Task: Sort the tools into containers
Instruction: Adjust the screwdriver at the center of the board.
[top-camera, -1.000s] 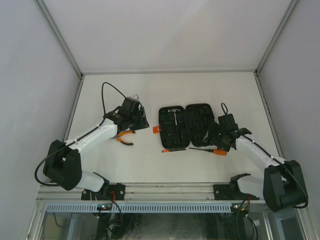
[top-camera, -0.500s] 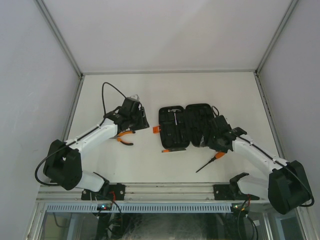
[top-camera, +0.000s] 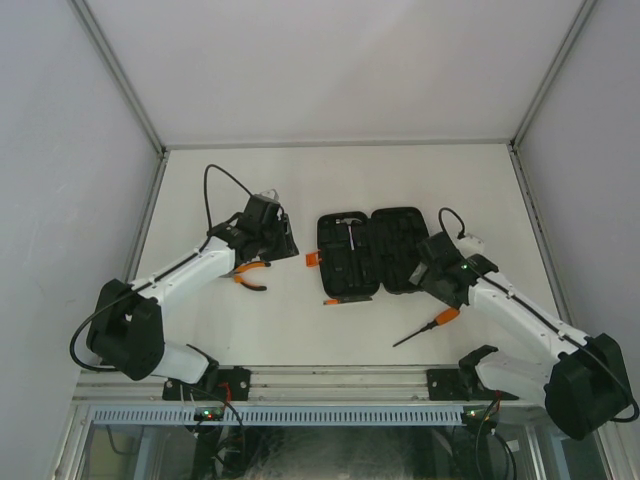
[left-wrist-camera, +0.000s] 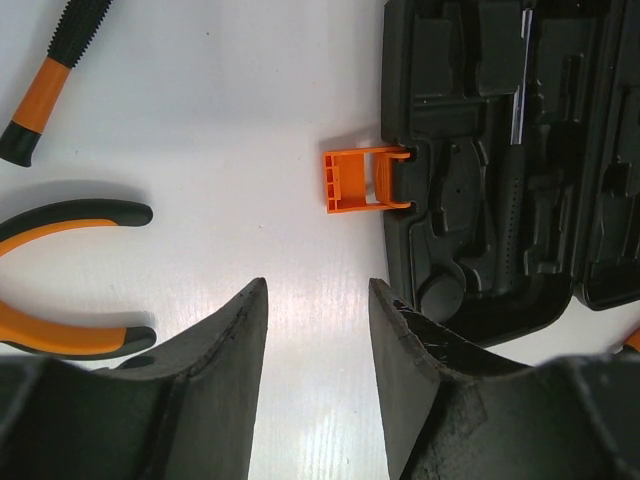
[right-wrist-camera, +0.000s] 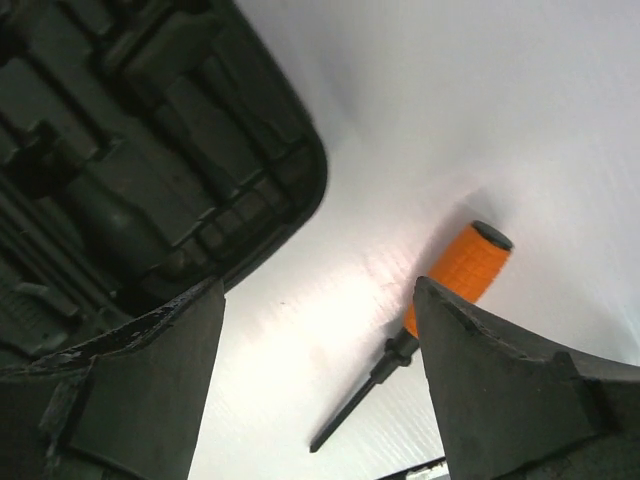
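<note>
White tabletop (left-wrist-camera: 250, 120) with pale walls around it is my working place. My left fingers (left-wrist-camera: 313, 300) are spread, and between them I see only the bare surface. Just to the left of them lie the pliers (left-wrist-camera: 75, 335), orange and black, and a little further one more tool handle (left-wrist-camera: 50, 85) in the same colours. To the right is the open black case (left-wrist-camera: 500, 170), with its orange latch (left-wrist-camera: 350, 180) sticking out toward my left fingers. Seen from above, a hammer (top-camera: 351, 230) lies in the left half of the case, and a utility knife (top-camera: 345, 299) lies on the tabletop just in front of that half.

My right fingers (right-wrist-camera: 315, 300) are spread too and pinch nothing. Under them an orange screwdriver (right-wrist-camera: 455, 270) lies flat on the tabletop, near the front right corner of the case but not touching it, with its thin shaft pointing away from the case.
</note>
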